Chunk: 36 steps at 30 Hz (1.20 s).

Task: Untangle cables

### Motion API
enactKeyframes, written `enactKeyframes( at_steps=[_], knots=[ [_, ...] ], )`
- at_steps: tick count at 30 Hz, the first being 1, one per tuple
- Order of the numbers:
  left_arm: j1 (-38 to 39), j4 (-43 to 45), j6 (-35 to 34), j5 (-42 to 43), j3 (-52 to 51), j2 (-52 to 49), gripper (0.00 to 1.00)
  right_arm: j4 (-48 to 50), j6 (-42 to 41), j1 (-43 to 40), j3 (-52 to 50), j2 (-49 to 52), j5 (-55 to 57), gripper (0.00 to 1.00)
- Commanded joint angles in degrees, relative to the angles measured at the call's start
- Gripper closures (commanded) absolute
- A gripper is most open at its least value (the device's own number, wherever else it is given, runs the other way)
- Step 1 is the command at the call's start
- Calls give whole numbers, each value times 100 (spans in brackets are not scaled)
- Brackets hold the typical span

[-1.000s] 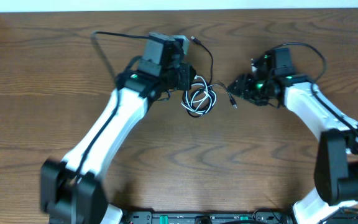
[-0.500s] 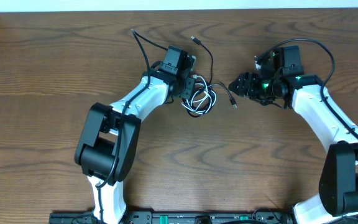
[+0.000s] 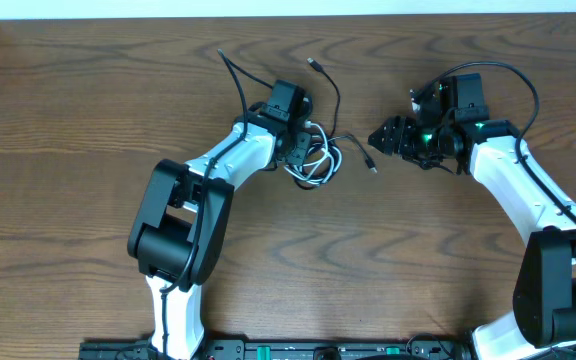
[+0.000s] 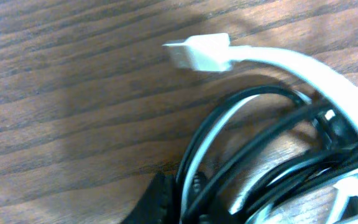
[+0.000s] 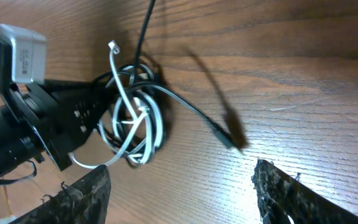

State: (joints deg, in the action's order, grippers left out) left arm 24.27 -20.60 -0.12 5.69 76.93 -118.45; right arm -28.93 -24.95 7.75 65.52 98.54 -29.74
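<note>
Pulling now risked tightening the cable knot (image 3: pixel 320 160), upper centre: left gripper (image 3: pixel 301 155) jaws pressed together on it, right gripper (image 3: pixel 374 138) jaws spread, holding nothing.

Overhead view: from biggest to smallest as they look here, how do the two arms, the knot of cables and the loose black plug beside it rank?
1. The left arm and right arm: about alike, so not ranked apart.
2. The knot of cables.
3. The loose black plug, smallest.
</note>
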Motion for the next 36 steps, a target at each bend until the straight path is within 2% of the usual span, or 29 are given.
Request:
enactKeyframes(
  at_steps=[1, 6, 13, 23, 29, 36],
  knots=[
    [116, -203, -26, -15, 4, -188, 93, -4, 103, 17, 4, -68, 24, 30],
    [251, -402, -769, 540, 4, 994, 93, 238, 109, 116, 7, -68, -236, 33],
    [249, -608, -1602, 741, 4, 2376, 92, 892, 208, 350, 4, -68, -999, 33],
    [249, -699, -1801, 887, 2, 2640, 93, 1250, -170, 892, 4, -66, -999, 34],
    [249, -586, -2022, 887, 2, 2640, 92, 1172, -1298, 1421, 2, 4, 417, 38],
    [249, -501, -2356, 890, 4, 2800, 93, 1012, -1980, 1742, 2, 302, 1655, 39]
  ],
)
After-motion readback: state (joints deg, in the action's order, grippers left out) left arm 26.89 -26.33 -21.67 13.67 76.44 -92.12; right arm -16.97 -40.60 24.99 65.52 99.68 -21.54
